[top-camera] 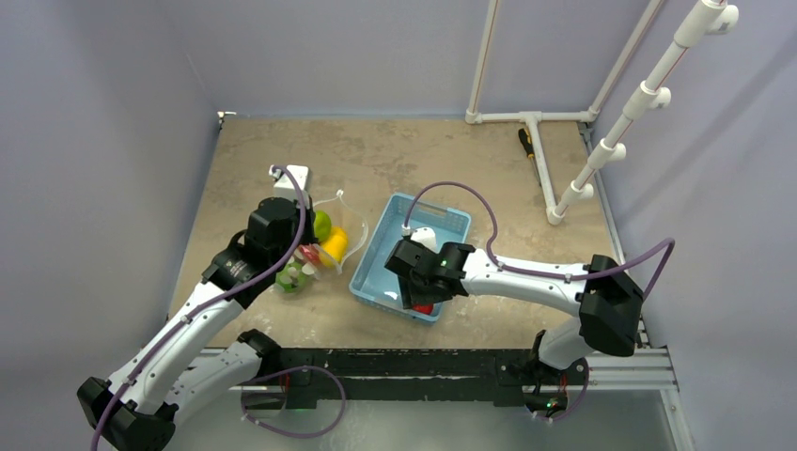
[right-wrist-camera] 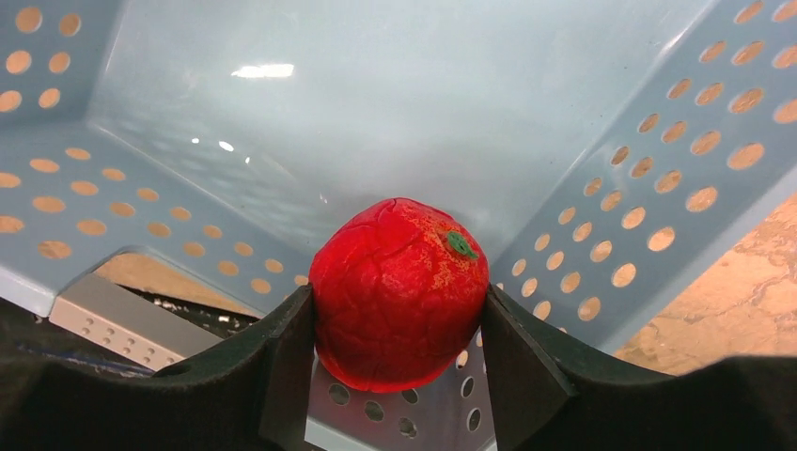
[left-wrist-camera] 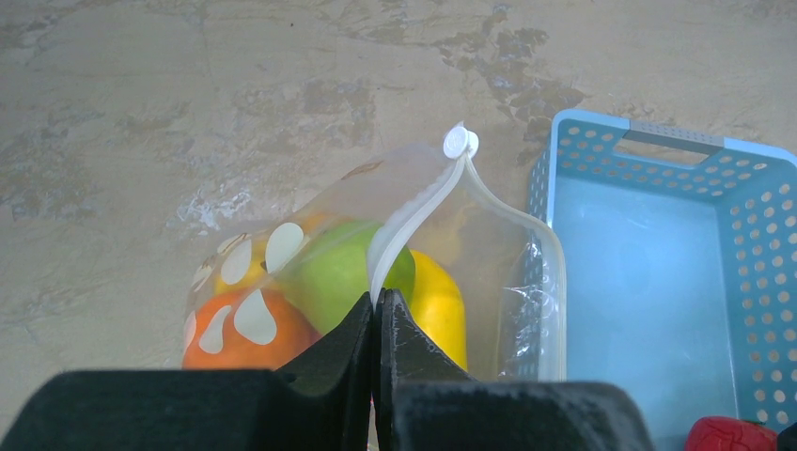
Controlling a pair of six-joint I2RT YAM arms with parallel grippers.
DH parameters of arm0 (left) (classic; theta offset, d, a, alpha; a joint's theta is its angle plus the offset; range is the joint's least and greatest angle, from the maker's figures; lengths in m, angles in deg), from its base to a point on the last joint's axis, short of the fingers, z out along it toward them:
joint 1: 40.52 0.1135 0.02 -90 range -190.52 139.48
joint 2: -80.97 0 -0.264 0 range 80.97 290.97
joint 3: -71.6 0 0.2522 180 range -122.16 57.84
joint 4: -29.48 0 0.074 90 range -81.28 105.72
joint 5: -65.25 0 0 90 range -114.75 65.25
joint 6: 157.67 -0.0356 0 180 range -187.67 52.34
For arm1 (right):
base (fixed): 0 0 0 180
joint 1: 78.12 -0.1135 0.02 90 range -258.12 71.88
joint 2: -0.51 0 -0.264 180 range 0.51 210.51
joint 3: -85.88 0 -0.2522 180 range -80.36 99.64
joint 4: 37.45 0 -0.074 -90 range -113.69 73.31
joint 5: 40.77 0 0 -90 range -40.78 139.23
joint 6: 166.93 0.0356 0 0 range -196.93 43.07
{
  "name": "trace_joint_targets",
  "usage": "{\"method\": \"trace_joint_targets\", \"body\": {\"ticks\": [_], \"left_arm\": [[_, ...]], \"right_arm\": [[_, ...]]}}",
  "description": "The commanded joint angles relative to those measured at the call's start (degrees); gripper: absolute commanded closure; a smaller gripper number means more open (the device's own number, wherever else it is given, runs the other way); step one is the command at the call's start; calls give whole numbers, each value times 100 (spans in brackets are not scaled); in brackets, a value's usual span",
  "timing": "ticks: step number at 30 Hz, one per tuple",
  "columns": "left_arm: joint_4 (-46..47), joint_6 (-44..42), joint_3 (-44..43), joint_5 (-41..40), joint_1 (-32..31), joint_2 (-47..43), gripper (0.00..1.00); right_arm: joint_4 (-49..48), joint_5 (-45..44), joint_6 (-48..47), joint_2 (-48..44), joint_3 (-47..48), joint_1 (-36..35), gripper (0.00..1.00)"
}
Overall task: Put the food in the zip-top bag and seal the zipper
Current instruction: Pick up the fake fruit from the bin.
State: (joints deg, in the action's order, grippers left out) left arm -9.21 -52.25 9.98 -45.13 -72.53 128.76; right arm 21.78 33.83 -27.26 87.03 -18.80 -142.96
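– Mottled tan tabletop (top-camera: 395, 150), grey walls round it, and the light-blue basket (top-camera: 373, 242) in the middle. Where does the food stand?

– Mostly bagged. The zip-top bag (left-wrist-camera: 526, 282) lies just beside the basket on the left arm's side. A green fruit (left-wrist-camera: 338, 272), a yellow fruit (left-wrist-camera: 440, 305) and an orange fruit (left-wrist-camera: 249, 343) are inside it. One red fruit (right-wrist-camera: 399, 291) sits at the basket's near corner.

– And the grippers?

– The left gripper (left-wrist-camera: 376, 305) is pinched tight on the zipper (left-wrist-camera: 414, 216), holding one lip of the mouth up. The other lip bows toward the basket, so the mouth gapes. The right gripper (right-wrist-camera: 395, 315) has a finger pressed to each side of the red fruit. I cannot tell whether the fruit is off the basket floor.

– So the step is carrying it over?

– I'd judge so. Lift straight up first, enough to clear the basket's perforated wall, then cross toward the bag. The fruit is round, so a hold across its widest part should be safe. A knock on the rim could still roll it out of the fingers.

– And the drop?

– Aim for the gap between the two lips, on the basket side of the pinched lip, and release low. The bag looks thin and crinkly, and a push on a lip could fold the mouth over. The left arm should hold its lip high and steady until the fruit is in.
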Motion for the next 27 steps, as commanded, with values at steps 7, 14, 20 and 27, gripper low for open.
{"method": "trace_joint_targets", "body": {"ticks": [7, 14, 20, 27], "left_arm": [[132, 24, -14, -113, -21, 8, 100], [133, 23, -13, -107, -25, 29, 100], [137, 22, -14, -98, -25, 53, 100], [137, 14, -14, -103, -25, 77, 100]], "right_arm": [[-9, -1083, 827, -179, 280, 24, 77], [-19, -1405, 1304, -160, 131, 24, 80], [-36, -1756, 1689, 327, -29, 26, 82], [31, -2131, 2010, 701, 162, 24, 83]]}}
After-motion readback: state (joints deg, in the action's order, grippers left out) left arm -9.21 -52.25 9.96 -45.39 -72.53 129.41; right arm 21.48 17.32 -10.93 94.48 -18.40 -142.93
